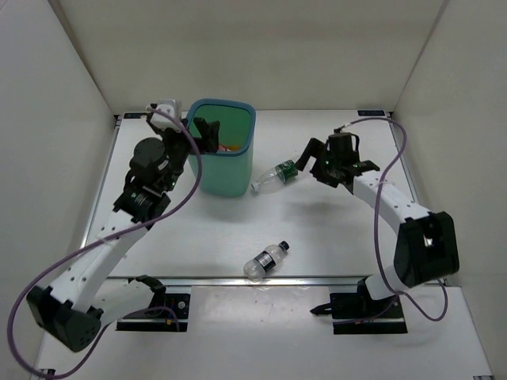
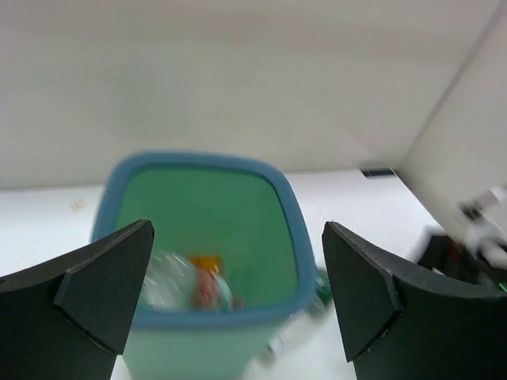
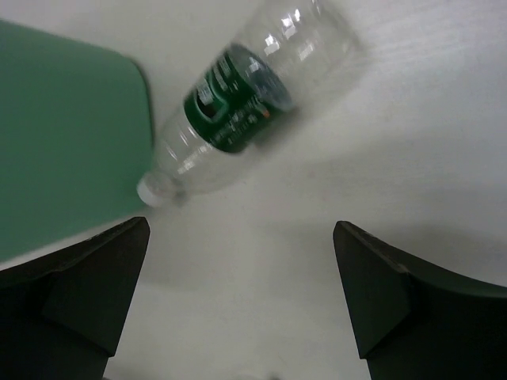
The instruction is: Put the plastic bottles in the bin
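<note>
The teal bin [image 1: 224, 180] stands at the back left of the table; it also shows in the left wrist view [image 2: 207, 344] and at the left edge of the right wrist view [image 3: 63, 134]. Bottles lie inside it, one with an orange cap [image 2: 204, 261]. My left gripper [image 1: 206, 136] is open and empty over the bin's left rim. A clear green-label bottle [image 1: 276, 176] lies on the table just right of the bin, cap toward it; the right wrist view shows it too [image 3: 245, 103]. My right gripper [image 1: 315, 165] is open just right of it. A black-label bottle [image 1: 265, 260] lies near the front.
White walls close in the table on the left, back and right. The arm bases and black mounts [image 1: 360, 309] sit along the near edge. A purple cable [image 1: 170, 210] loops beside the left arm.
</note>
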